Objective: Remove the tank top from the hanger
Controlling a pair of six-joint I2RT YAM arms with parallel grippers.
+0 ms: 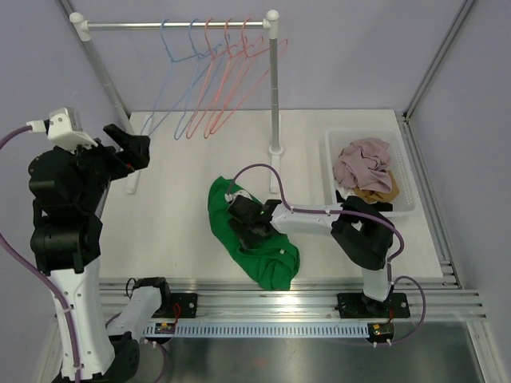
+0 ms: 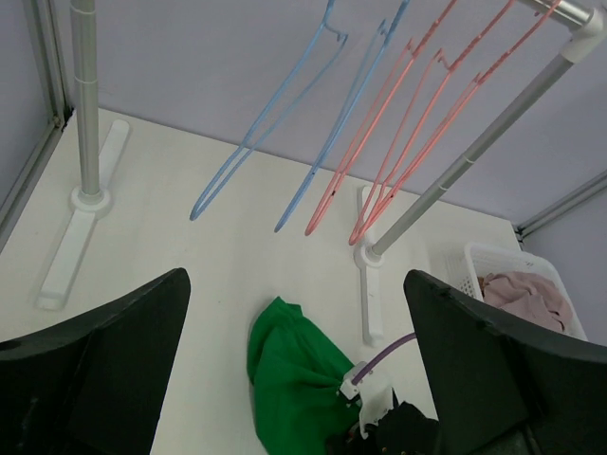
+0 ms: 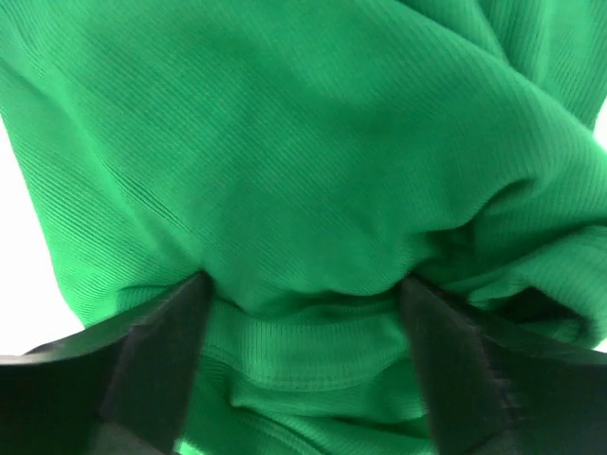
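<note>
The green tank top (image 1: pixel 270 265) lies crumpled on the white table, in front of the rack. It also shows in the left wrist view (image 2: pixel 289 365) and fills the right wrist view (image 3: pixel 303 142). No hanger shows in it. My right gripper (image 1: pixel 247 219) is low on the middle of the top, its jaws spread wide with a fold of green fabric bunched between the fingers (image 3: pixel 303 313). My left gripper (image 1: pixel 132 148) is open and empty, held high at the left, pointing out across the table (image 2: pixel 294 379).
A clothes rack (image 1: pixel 274 96) stands at the back with several empty blue and pink hangers (image 1: pixel 211 80) on its rail. A white basket (image 1: pixel 331 171) holding pink and tan clothes (image 1: pixel 363 163) sits at the right. The rack's left foot (image 1: pixel 132 179) lies near my left arm.
</note>
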